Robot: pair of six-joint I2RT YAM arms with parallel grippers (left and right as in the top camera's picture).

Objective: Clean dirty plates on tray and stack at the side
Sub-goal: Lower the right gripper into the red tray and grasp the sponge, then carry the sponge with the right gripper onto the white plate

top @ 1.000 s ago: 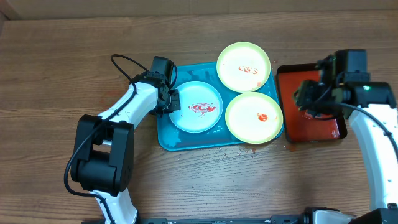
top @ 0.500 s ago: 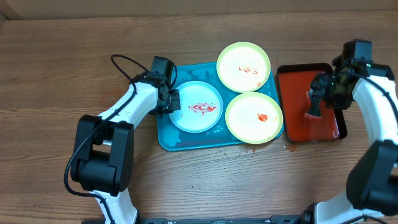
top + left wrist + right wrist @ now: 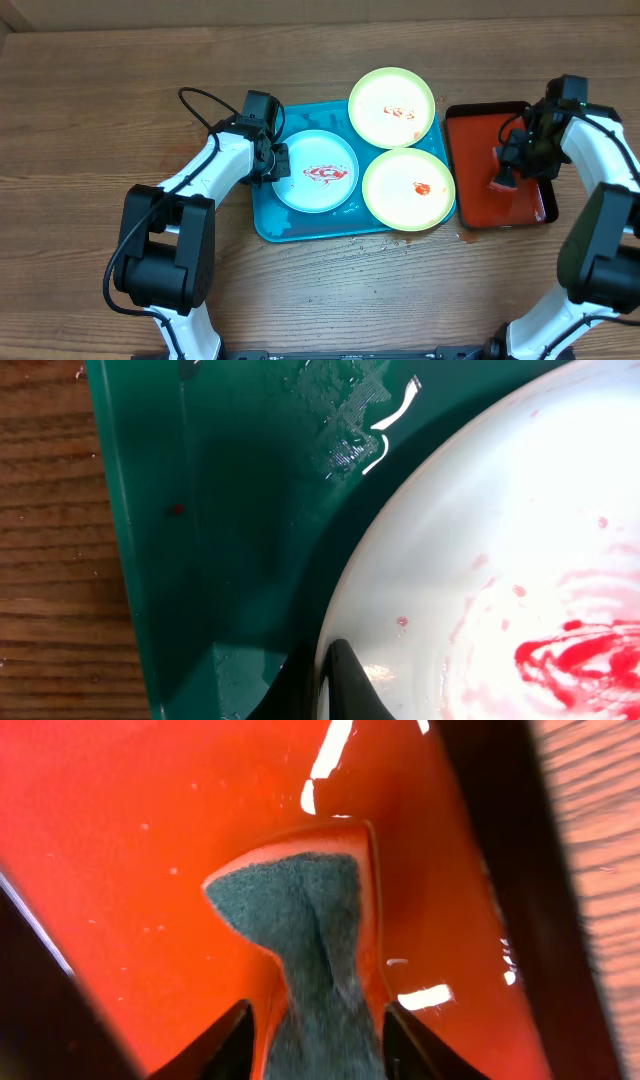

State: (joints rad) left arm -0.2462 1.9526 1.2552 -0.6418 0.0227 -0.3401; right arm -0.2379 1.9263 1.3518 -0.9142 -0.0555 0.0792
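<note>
On the turquoise tray [image 3: 300, 228] lie three plates. The pale blue-rimmed one [image 3: 316, 171] at the left carries a red sauce swirl. Two yellow-green-rimmed ones [image 3: 391, 107] [image 3: 408, 189] with small red smears are at the right. My left gripper [image 3: 278, 162] is shut on the blue plate's left rim; the wrist view shows its fingertips [image 3: 322, 680] pinching the rim of the plate [image 3: 480, 540] above the tray floor [image 3: 230, 510]. My right gripper [image 3: 510, 165] reaches down into the red tray [image 3: 475, 205], its jaws [image 3: 318, 1030] still open, closing round a green-faced sponge [image 3: 300, 920].
The red, dark-rimmed tray [image 3: 150, 840] stands just right of the turquoise tray and is wet and glossy. Water beads sit on the turquoise tray's floor [image 3: 345, 420]. A few drops lie on the wooden table [image 3: 465, 238] near the front.
The right gripper has shifted over the red tray and come down to the sponge. The left arm and the plates have not moved.
</note>
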